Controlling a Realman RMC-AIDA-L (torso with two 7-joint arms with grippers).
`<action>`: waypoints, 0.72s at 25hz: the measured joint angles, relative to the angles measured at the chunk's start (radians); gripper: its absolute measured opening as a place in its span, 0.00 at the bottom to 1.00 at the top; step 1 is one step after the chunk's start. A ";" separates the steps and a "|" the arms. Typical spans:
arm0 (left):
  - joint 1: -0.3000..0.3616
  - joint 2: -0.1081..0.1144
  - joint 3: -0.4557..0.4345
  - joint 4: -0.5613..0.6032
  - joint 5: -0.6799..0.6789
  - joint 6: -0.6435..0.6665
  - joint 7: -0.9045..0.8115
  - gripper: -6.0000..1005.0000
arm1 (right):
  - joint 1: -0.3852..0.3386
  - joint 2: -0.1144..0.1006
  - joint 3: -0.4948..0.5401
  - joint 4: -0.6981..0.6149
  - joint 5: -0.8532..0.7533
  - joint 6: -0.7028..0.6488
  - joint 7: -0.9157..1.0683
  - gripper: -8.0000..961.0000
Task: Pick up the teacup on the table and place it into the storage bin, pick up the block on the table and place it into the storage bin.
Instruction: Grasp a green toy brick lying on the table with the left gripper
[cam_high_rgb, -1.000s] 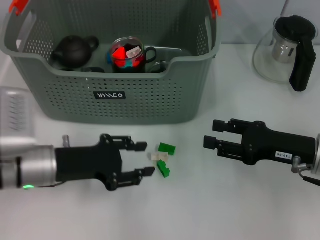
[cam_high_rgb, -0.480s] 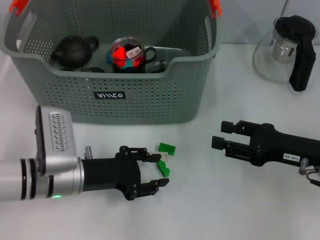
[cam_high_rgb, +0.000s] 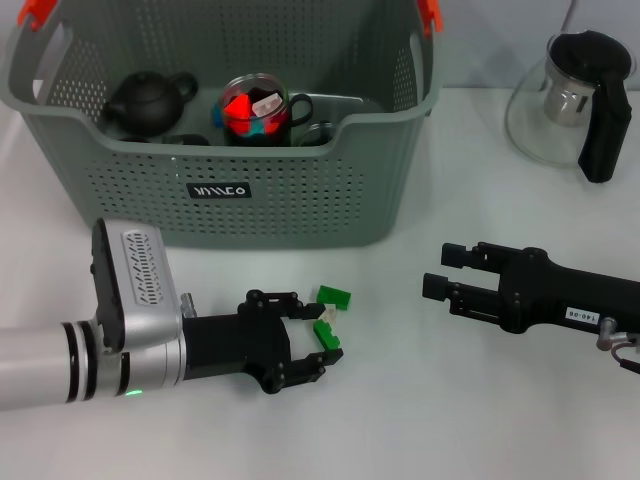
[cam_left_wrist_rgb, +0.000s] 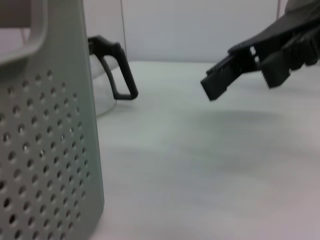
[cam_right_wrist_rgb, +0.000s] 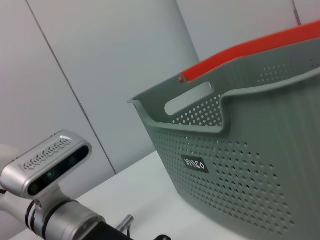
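Black left gripper, fingers spread, straddles a green block in front of the grey perforated storage bin; glass teacup inside. Right gripper spread, right of blocks.

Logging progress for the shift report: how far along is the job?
A glass cup already sits in the bin. The left end effector is open around the green and white blocks on the table, nothing lifted yet. Grasping and binning the blocks remains. The right end effector waits beside.
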 joint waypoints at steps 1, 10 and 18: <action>-0.001 0.000 0.002 -0.007 0.000 -0.011 0.011 0.57 | 0.000 0.000 0.000 0.000 0.000 0.000 0.000 0.70; -0.006 0.000 0.001 -0.020 0.000 -0.031 0.022 0.57 | 0.000 0.001 0.000 0.003 -0.002 0.002 0.000 0.70; -0.014 -0.002 -0.001 -0.038 0.000 -0.055 0.046 0.57 | 0.000 0.000 0.000 0.004 -0.001 0.002 -0.001 0.70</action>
